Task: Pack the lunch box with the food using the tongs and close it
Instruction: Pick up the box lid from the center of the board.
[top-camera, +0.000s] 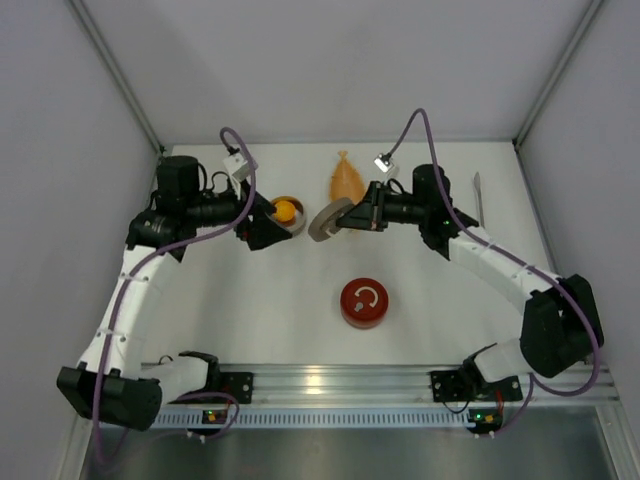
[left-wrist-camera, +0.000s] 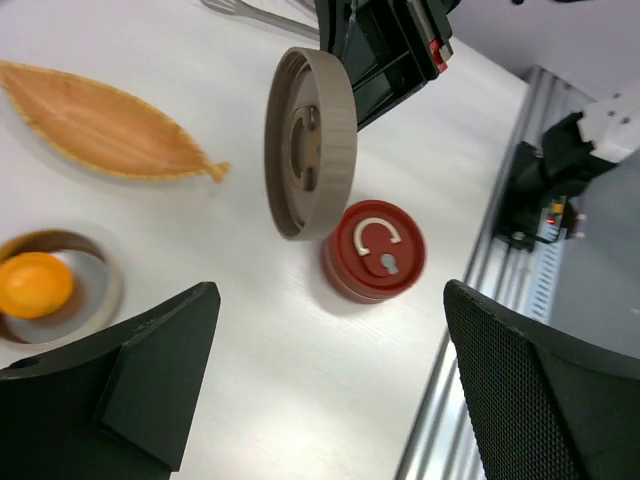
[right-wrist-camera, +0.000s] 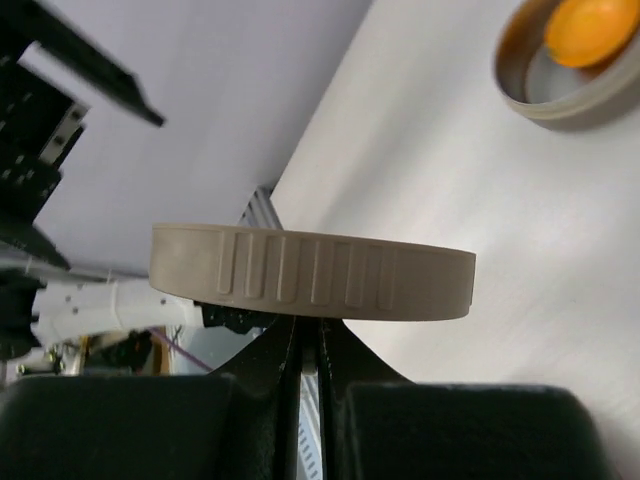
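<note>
The lunch box (top-camera: 286, 212) is a round tin with a beige rim at the back centre, holding one orange piece of food (left-wrist-camera: 35, 283). My left gripper (top-camera: 264, 230) hovers just beside it, open and empty, with its fingers (left-wrist-camera: 150, 360) wide apart. My right gripper (top-camera: 352, 217) is shut on the knob of the beige ribbed lid (top-camera: 324, 220), which it holds on edge in the air between the tin and the orange dish. In the right wrist view the lid (right-wrist-camera: 310, 272) sits across the fingertips, the tin (right-wrist-camera: 570, 70) beyond. The silver tongs (top-camera: 478, 197) lie at the far right.
A red round container (top-camera: 363, 303) with a latch on its lid stands mid-table, nearer the front. The flat orange leaf-shaped dish (top-camera: 345, 177) lies at the back. Grey walls close in the sides and back, and a metal rail (top-camera: 340, 385) runs along the front.
</note>
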